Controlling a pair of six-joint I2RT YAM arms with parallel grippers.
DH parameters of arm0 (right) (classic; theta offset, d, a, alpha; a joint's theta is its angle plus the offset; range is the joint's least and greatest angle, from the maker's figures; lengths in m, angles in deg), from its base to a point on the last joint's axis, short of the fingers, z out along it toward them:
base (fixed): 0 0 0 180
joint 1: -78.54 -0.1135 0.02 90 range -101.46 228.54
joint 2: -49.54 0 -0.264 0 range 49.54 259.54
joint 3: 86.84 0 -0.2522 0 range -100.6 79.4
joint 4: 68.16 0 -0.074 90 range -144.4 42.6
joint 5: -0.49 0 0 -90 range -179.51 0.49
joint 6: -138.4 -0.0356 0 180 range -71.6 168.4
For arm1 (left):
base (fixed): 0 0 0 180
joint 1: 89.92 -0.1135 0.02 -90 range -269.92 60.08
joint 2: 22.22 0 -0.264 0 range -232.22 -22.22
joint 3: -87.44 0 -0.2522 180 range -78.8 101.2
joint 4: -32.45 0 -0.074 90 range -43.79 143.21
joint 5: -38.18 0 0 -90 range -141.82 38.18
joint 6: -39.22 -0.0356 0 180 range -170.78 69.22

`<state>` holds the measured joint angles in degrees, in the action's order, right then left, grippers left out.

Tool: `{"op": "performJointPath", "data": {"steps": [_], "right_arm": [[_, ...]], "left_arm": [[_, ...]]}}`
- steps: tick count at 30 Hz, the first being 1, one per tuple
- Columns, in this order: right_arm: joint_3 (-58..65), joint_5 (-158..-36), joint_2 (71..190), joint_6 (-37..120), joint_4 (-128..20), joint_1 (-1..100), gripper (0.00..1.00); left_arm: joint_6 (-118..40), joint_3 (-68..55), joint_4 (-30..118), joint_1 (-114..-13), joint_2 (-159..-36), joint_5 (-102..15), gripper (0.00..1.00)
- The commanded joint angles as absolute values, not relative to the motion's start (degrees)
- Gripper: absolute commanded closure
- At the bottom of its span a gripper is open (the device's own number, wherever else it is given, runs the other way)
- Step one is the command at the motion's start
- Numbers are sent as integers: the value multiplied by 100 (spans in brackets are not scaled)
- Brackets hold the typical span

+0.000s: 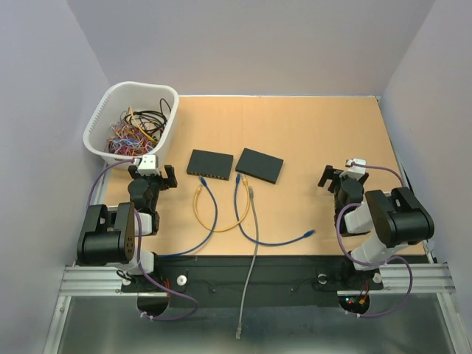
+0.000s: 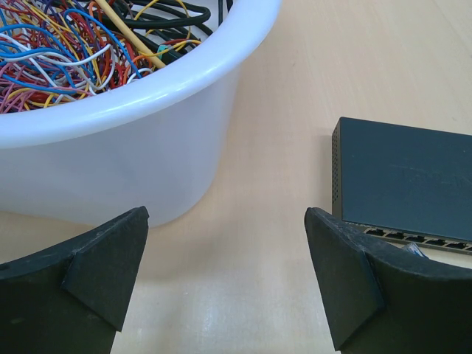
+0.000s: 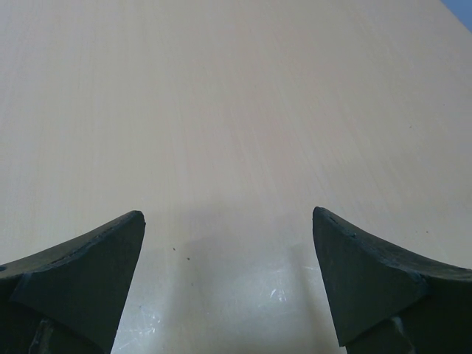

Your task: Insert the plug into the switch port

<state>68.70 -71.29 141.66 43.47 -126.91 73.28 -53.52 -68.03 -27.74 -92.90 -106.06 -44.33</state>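
Observation:
Two black network switches lie mid-table: the left switch (image 1: 209, 164) with its port row facing me, and the right switch (image 1: 259, 164). The left one shows in the left wrist view (image 2: 405, 181), ports along its near edge. A yellow cable (image 1: 221, 221), a blue cable (image 1: 210, 214), a second blue cable (image 1: 276, 240) and a grey cable (image 1: 253, 243) lie in front of them, plugs near the ports. My left gripper (image 1: 153, 178) is open and empty, left of the switches. My right gripper (image 1: 341, 177) is open and empty over bare table at the right.
A white basket (image 1: 103, 122) full of tangled coloured wires stands at the back left, close in front of my left gripper (image 2: 169, 147). The grey cable hangs over the table's near edge (image 1: 243, 324).

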Motion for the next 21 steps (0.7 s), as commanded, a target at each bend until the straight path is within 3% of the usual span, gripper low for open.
{"op": "performJointPath", "data": {"steps": [1,3,5,8,10,12,15,16,18,21], "right_arm": [[6728,-6476,13466,4313,-12827,7309,0],[6072,-5912,12972,4024,-11208,7291,0],[5613,-6101,12455,4189,-10506,7291,0],[4385,-7214,11900,3482,-8516,7283,0],[4003,-8067,11714,3206,-7974,7283,0],[3906,-8912,11564,2716,-7988,7291,0],[4089,-9879,11537,213,-8206,7291,0],[4186,-10822,11720,-166,-8478,7291,0],[4345,-11680,11984,-511,-8938,7248,1],[4275,-11702,12074,-49,-8310,6967,4]], "left_arm": [[-5429,-6658,-4563,-9265,-10563,-4391,1],[-5429,-6658,-4563,-9265,-10572,-4391,1],[-5420,-6658,-4572,-9273,-10572,-4382,1],[-5429,-6658,-4572,-9265,-10572,-4391,1],[-5429,-6658,-4563,-9265,-10572,-4391,1],[-5429,-6649,-4563,-9265,-10563,-4382,1],[-5429,-6649,-4563,-9265,-10572,-4400,1],[-5429,-6649,-4563,-9265,-10572,-4391,1],[-5429,-6649,-4563,-9273,-10572,-4391,1],[-5420,-6649,-4555,-9265,-10563,-4400,1]]}}
